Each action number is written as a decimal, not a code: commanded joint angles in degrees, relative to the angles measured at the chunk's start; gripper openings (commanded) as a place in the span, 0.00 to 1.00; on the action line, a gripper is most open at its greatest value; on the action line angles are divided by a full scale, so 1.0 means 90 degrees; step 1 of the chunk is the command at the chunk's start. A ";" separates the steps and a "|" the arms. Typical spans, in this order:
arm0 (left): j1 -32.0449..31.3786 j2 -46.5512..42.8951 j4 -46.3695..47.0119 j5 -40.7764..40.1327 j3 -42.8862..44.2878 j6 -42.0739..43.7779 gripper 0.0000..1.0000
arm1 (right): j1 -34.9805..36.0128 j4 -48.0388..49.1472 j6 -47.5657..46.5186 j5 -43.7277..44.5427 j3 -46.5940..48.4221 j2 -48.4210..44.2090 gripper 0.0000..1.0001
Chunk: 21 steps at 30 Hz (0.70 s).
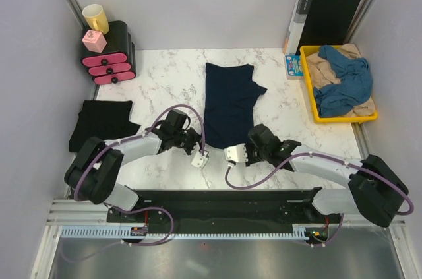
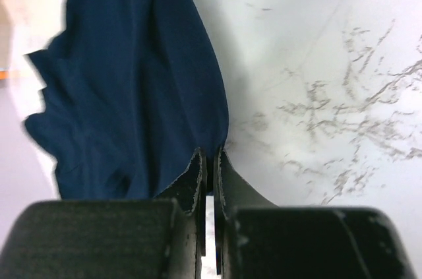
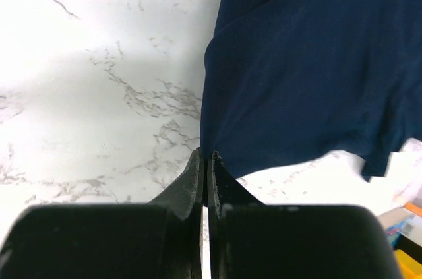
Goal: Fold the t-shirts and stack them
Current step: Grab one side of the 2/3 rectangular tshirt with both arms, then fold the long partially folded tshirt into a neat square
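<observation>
Stretching near-to-far, navy t-shirt [image 1: 227, 104]

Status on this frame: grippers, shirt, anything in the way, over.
Left gripper and right gripper shut, pinching near hem corners of navy t-shirt. Shirt flat on table, one sleeve out right. Nothing lying on it.

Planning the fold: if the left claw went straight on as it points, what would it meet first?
The navy t-shirt, whose corner the left claw seems to pinch; beyond, probably bare table.
</observation>
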 commanded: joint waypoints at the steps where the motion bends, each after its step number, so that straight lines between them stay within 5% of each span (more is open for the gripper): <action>1: 0.0015 -0.1036 -0.0275 -0.0080 -0.0162 -0.0446 0.02 | -0.0041 -0.1063 0.0174 -0.0186 0.0559 -0.0658 0.00; 21: -0.0005 -0.4495 -0.2530 0.0661 -0.0367 -0.0417 0.02 | 0.0203 -0.4872 -0.1027 -0.1396 0.2678 -0.1537 0.00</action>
